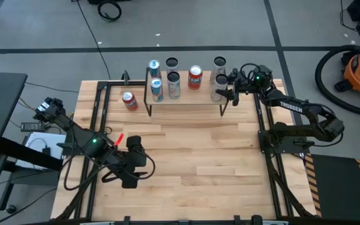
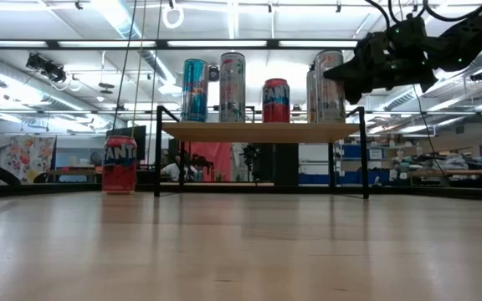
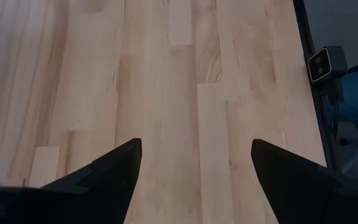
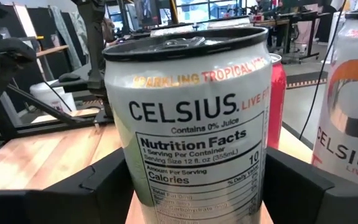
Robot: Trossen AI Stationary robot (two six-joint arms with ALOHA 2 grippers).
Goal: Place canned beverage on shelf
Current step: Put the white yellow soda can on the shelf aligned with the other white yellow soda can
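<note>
Left claw [image 1: 132, 164]: parked at the desk's [image 1: 186, 156] 7 o'clock, fingers spread, empty.
Right claw [image 1: 225, 91]: at 1 o'clock, fingers parted either side of the Celsius can [image 4: 191, 118], apparently not clamping.
Celsius can: upright on the shelf's [image 2: 262, 131] right end.
Handling: judged rigid, smooth-walled, dent-prone; grip mid-body.
Fanta can [image 1: 129, 100]: on desk, 11 o'clock.

Upright white Celsius can [image 4: 191, 118] on the light-wood shelf [image 1: 186, 99], at its right end

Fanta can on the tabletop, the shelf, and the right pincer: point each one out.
Fanta can [image 2: 120, 165], low view, on its red label.
shelf [image 2: 262, 132], low view, front edge of the board.
right pincer [image 1: 225, 92], high view, between its fingertips.
</note>
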